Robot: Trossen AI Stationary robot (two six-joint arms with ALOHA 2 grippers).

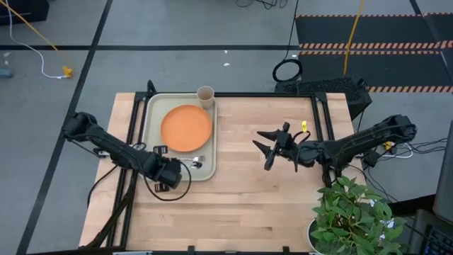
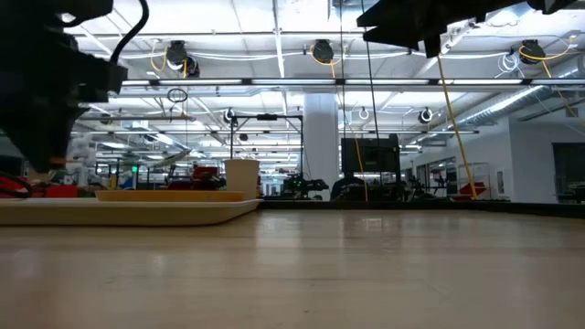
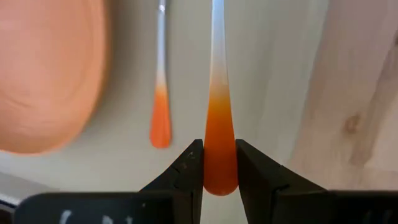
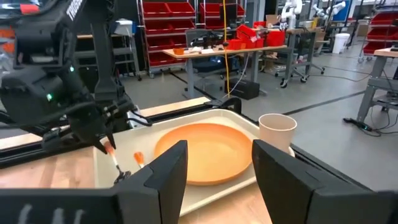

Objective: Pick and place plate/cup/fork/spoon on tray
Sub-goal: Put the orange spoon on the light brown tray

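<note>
The pale tray lies at the table's far left and holds the orange plate. The beige cup stands upright in the tray's far right corner. My left gripper is at the tray's near left corner, shut on an orange-handled utensil. Its head is out of the frame, so I cannot tell fork from spoon. A second orange-handled utensil lies flat on the tray beside the plate. My right gripper is open and empty above mid-table, right of the tray. My left gripper pinches the utensil's orange handle at its free end between its two fingers, which lie along the utensil. In the right wrist view the utensil slants down from the fingers toward the tray, handle end raised.
A potted plant stands at the table's near right corner. Bare wood lies between the tray and my right arm. Cables and black frame rails run along the table's far and side edges.
</note>
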